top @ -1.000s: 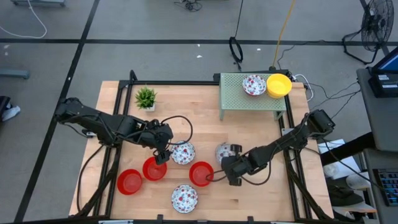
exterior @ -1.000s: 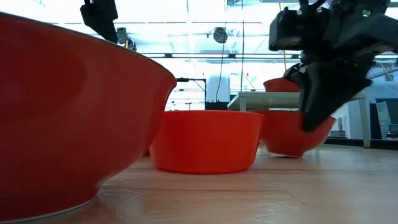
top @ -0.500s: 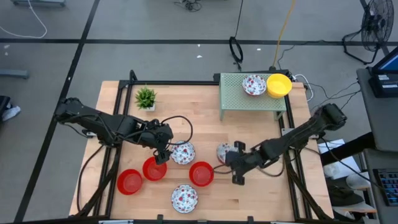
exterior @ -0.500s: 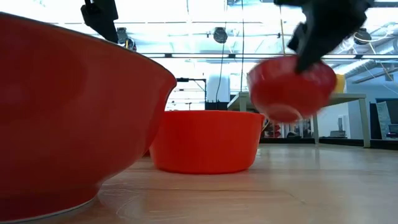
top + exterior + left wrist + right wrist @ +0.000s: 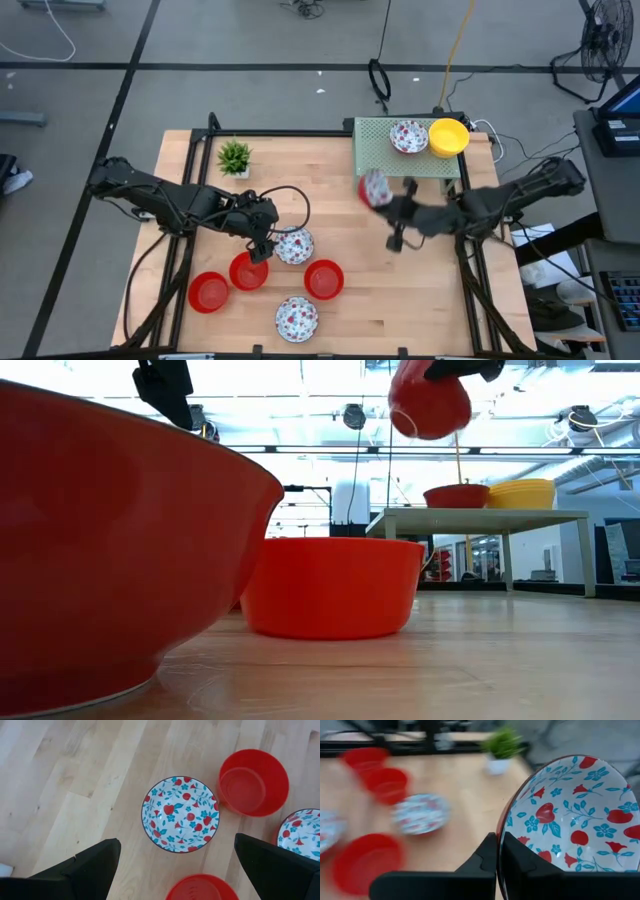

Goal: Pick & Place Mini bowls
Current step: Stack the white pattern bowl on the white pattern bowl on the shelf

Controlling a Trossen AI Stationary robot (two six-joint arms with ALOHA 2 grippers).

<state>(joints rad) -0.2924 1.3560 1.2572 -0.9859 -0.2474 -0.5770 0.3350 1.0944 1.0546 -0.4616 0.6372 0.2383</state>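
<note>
My right gripper [image 5: 388,200] is shut on a floral mini bowl [image 5: 374,187], red outside and white with red speckles inside, high above the table near the green shelf [image 5: 385,160]. In the low view this bowl [image 5: 430,405] shows tilted near the top. My left gripper [image 5: 262,240] hovers open beside another floral bowl [image 5: 293,245], which stands on its base on the table; the left wrist view shows that bowl [image 5: 181,814] between the wide-spread fingers. On the shelf stand a floral bowl [image 5: 408,137] and a yellow bowl [image 5: 448,137]. My right gripper pinches the floral bowl by its rim [image 5: 506,827], one finger inside the bowl and one [image 5: 487,852] on the red outer wall. The bowl is lifted clear of the table and tipped on its side, its opening facing the wrist camera.
Three red bowls [image 5: 248,271], [image 5: 209,292], [image 5: 323,279] and a floral bowl [image 5: 297,318] stand at the table's near side. A small green potted plant [image 5: 234,157] stands at the far left. The shelf's front part is bare.
My right gripper has lifted the floral bowl off the table beside the red bowl and carried it up and toward the far edge, close to the green shelf. The bowl has tipped from near upright onto its side.
</note>
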